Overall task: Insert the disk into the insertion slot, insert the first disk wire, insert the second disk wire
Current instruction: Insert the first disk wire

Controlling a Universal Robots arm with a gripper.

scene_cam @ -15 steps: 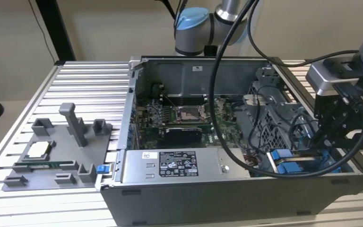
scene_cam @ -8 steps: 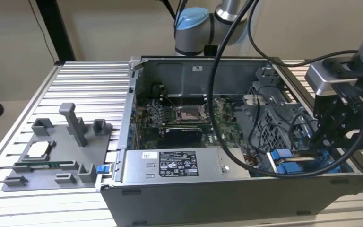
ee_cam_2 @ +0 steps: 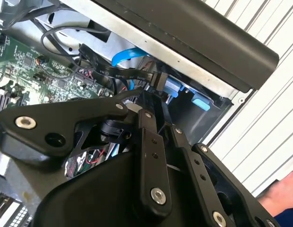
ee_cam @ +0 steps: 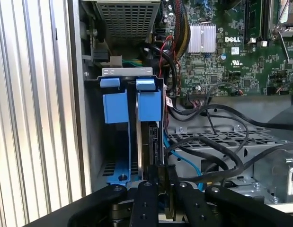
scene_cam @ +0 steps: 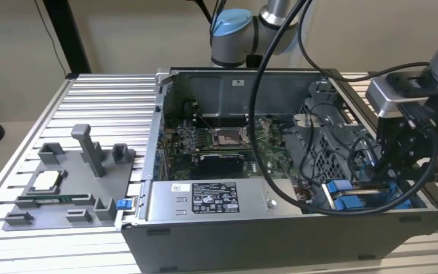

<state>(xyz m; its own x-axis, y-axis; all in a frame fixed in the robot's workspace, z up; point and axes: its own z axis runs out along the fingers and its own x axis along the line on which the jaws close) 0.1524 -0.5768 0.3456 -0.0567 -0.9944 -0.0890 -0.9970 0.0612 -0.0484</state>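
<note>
Gripper (ee_cam: pixel 161 178): narrow, apparently pinching the black flat-wire connector (ee_cam_2: pixel 158 79) to seat it.
Disk: thin blue-framed hard drive (ee_cam: pixel 149 142), edge-on inside the blue-railed grey metal slot (ee_cam: pixel 115 106).

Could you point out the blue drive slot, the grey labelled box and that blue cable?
insertion slot (ee_cam: pixel 116 108), first wrist view: on one blue plastic rail.
power-supply box (scene_cam: pixel 166 204), exterior view: bare grey face beside its label.
blue cable (ee_cam_2: pixel 123 56), second wrist view: on its curved stretch.
</note>
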